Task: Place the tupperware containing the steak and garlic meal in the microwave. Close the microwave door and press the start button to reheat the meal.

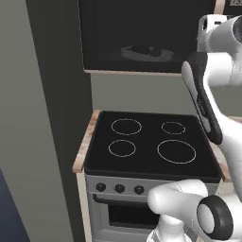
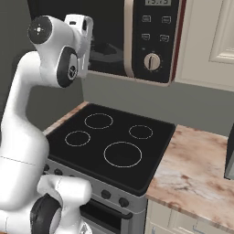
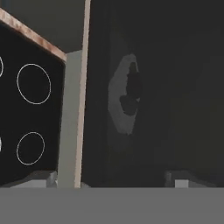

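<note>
We log the arm (image 2: 27,123) raised, gripper (image 3: 113,177) spread wide and empty before the shut microwave door (image 1: 142,35), tupperware (image 3: 124,98) dim behind the glass.

Shut microwave door (image 1: 142,33) blocking cavity

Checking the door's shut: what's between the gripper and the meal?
The dark window of the microwave door, in the hand view; the meal shows dimly behind it.
</note>
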You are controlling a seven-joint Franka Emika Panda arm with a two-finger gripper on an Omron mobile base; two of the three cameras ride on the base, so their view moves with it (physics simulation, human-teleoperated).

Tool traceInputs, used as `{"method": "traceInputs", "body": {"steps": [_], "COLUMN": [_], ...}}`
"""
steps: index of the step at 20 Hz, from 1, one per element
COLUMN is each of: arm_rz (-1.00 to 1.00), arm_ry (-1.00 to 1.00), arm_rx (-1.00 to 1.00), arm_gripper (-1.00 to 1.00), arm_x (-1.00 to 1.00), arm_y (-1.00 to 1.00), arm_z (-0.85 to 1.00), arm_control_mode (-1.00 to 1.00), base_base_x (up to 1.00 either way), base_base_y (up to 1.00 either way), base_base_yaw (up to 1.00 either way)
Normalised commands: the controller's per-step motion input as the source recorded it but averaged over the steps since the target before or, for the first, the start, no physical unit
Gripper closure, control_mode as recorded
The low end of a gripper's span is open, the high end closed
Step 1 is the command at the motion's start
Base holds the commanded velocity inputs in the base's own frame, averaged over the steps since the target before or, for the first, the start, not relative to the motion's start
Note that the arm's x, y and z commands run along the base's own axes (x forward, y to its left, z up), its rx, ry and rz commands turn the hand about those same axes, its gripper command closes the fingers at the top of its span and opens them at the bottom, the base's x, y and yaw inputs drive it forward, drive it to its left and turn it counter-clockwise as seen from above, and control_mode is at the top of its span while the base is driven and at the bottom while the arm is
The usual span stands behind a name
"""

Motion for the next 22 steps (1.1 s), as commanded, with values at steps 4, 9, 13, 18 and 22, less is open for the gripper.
{"method": "traceInputs", "body": {"steps": [4,9,13,18,22], "arm_rz": [0.02,0.07,0.08,0.06,0.05], "arm_ry": [-0.12,-0.23,-0.2,-0.09,-0.04], "arm_rx": [0.42,0.33,0.2,0.16,0.14], "arm_gripper": [-1.0,-1.0,-1.0,1.0,1.0], "arm_x": [-0.27,-0.05,0.0,0.0,0.0], "arm_y": [-0.88,-0.69,-0.53,-0.48,-0.38], "arm_z": [0.19,0.14,0.02,0.14,0.09], "arm_control_mode": [-1.0,-1.0,-1.0,-1.0,-1.0], "base_base_x": [0.0,0.0,0.0,0.0,0.0], "base_base_y": [0.0,0.0,0.0,0.0,0.0], "base_base_yaw": [0.0,0.0,0.0,0.0,0.0]}}
